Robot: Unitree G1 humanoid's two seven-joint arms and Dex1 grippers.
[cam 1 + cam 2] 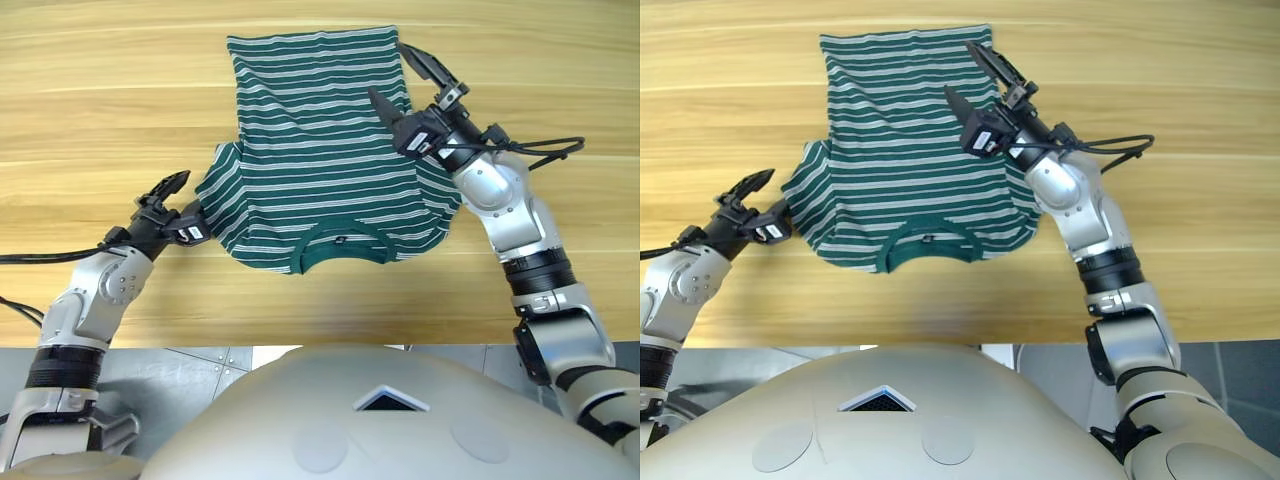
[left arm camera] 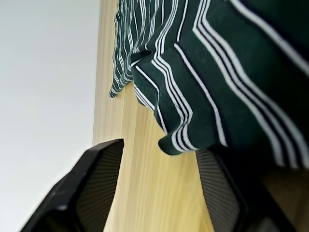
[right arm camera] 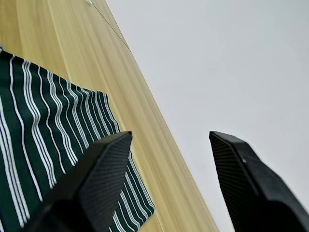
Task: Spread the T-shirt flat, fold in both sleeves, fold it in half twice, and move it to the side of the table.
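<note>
On the bench (image 1: 90,110) the T-shirt (image 1: 310,150) lies mostly flat, collar (image 1: 345,243) toward me and hem at the far side. Its left sleeve (image 1: 215,182) sticks out sideways, so I judge the sleeve fold is the step in hand. My left tool (image 1: 180,208) sits just beside that sleeve, released, jaws spread, with the sleeve's hem over one finger (image 2: 217,193). To do this well I should pinch only the hem, lift low, and carry it inward across the chest so the body stays put. My right tool (image 1: 392,72) hovers released over the shirt's right edge near the hem. My right arm hides that side's sleeve, so I cannot tell how it lies. Bare bench lies wide on both sides and beyond. The near edge (image 1: 300,338) is close to the collar, so pulls should go sideways, not toward me.
</note>
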